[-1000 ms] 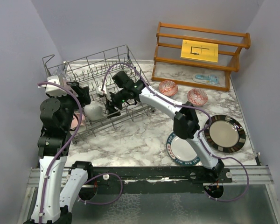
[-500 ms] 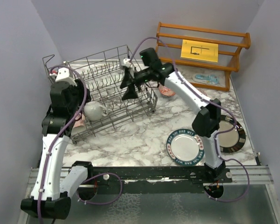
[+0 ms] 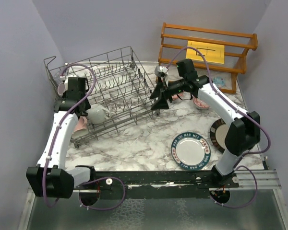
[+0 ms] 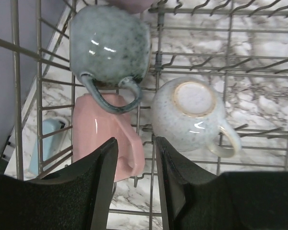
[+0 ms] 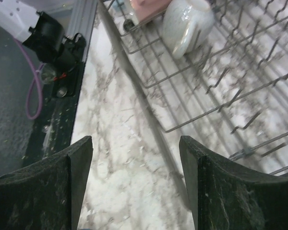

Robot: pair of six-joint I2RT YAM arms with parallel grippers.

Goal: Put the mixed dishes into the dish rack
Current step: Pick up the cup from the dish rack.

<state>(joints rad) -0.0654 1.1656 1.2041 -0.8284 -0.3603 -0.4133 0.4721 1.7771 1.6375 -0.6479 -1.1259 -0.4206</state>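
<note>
Your left gripper [image 4: 136, 143], narrowly parted and empty, hangs over the pink mug [image 4: 93, 129] in the rack [image 3: 113, 84]; grey mug [image 4: 110, 43] at 11 o'clock, white mug [image 4: 189, 112] at 1. Your right gripper [image 5: 134, 143] gapes empty beside the rack's rim.

The grey wire dish rack [image 3: 116, 84] stood at the far left of the tabletop [image 3: 134, 139], and in its near-left end three mugs sat close together — a speckled grey mug [image 4: 110, 43] with its dark handle pointing toward a pink mug [image 4: 93, 132], and a white mug [image 4: 189, 112] turned base-up just beside them. Outside the rack, the blue-rimmed lettered plate [image 3: 190, 151] lay flat near the front, the dark-rimmed beige plate [image 3: 218, 138] just to its right and partly hidden, and two red-patterned bowls [image 3: 201, 103] farther back.
</note>
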